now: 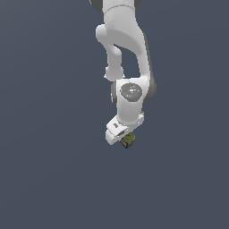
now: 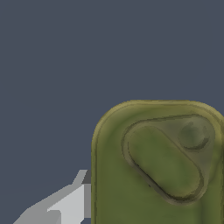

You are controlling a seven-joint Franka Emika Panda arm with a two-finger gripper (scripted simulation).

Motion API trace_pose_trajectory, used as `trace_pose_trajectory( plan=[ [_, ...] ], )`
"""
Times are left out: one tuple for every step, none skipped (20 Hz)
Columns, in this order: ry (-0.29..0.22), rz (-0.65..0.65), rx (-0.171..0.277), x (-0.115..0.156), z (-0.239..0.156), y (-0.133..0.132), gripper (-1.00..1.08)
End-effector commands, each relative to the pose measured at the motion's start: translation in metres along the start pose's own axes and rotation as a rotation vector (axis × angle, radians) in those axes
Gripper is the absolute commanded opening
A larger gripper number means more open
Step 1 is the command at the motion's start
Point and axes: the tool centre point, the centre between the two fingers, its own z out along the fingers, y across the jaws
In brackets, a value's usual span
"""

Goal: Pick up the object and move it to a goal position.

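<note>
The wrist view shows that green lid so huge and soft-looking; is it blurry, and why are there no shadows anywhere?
In the wrist view the tin can fills the corner and runs off the frame, its lid smeared and low in detail; a gripper finger beside it looks blocky. In the exterior view the can is tiny under the gripper, the grey ground flat and shadowless, the arm evenly shaded without glare.
</note>
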Motion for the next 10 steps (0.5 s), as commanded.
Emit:
trace_pose_trajectory(
  plan=[
    [0.005, 0.0, -0.003, 0.0, -0.018, 0.009, -1.0],
    [0.005, 0.0, -0.003, 0.0, -0.026, 0.013, -1.0],
    [0.005, 0.0, -0.003, -0.001, -0.033, 0.017, -1.0],
    [0.005, 0.0, -0.003, -0.001, -0.042, 0.021, -1.0],
    [0.005, 0.0, -0.003, -0.001, -0.051, 0.026, -1.0],
    [0.005, 0.0, -0.002, -0.002, -0.06, 0.03, -1.0],
    [0.005, 0.0, -0.002, -0.002, -0.069, 0.035, -1.0],
    [0.005, 0.0, -0.002, -0.003, -0.079, 0.04, -1.0],
    [0.005, 0.0, -0.002, -0.003, -0.088, 0.045, -1.0],
    [0.006, 0.0, -0.002, -0.004, -0.098, 0.05, -1.0]
  ],
)
